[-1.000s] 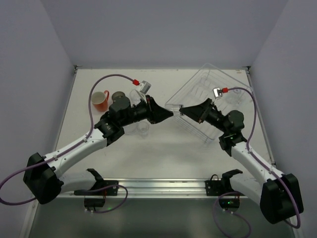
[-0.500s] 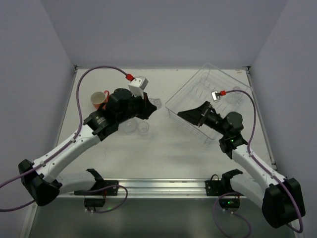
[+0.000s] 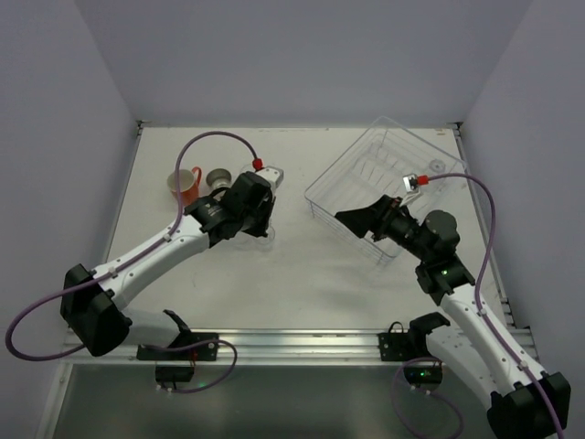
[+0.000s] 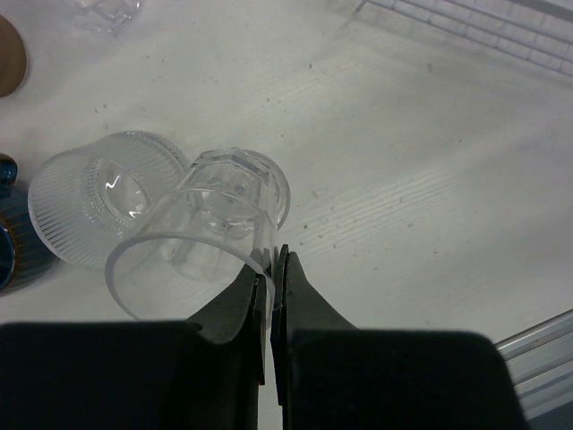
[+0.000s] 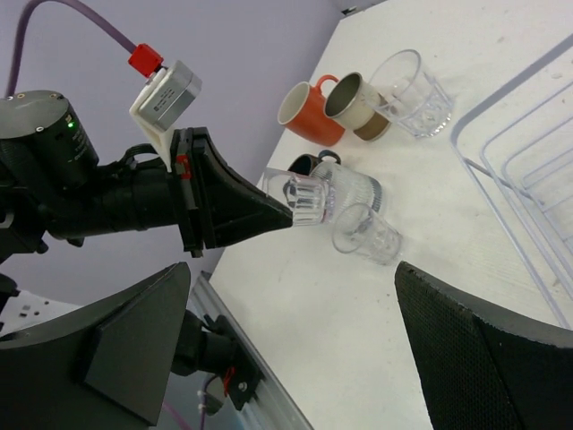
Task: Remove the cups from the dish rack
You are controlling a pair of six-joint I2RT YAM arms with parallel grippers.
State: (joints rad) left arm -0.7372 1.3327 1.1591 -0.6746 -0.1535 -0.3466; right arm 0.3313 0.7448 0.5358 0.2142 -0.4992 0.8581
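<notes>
My left gripper (image 4: pixel 271 269) is pinched shut on the rim of a clear tumbler (image 4: pixel 192 246), one finger inside the glass and one outside. The glass hangs tilted from it, mouth toward my wrist, over the left half of the table (image 3: pixel 302 274). Close by its base another clear tumbler (image 4: pixel 257 176) rests on the table, and just beside that is a ribbed tumbler (image 4: pixel 89 208). I cannot tell whether the held glass touches either of them. A dark blue cup (image 4: pixel 7 228) sits just beside the ribbed one. Nearer the far left corner the orange mug (image 3: pixel 182 187) and the beige cup (image 3: pixel 218 176) stand side by side, with a plain tumbler (image 5: pixel 414 90) just beside the beige cup. My right gripper (image 5: pixel 291 278) is spread wide and holds nothing. It hovers over the middle of the table, near the closest corner of the dish rack (image 3: pixel 384 155), which lies askew in the far right corner.
</notes>
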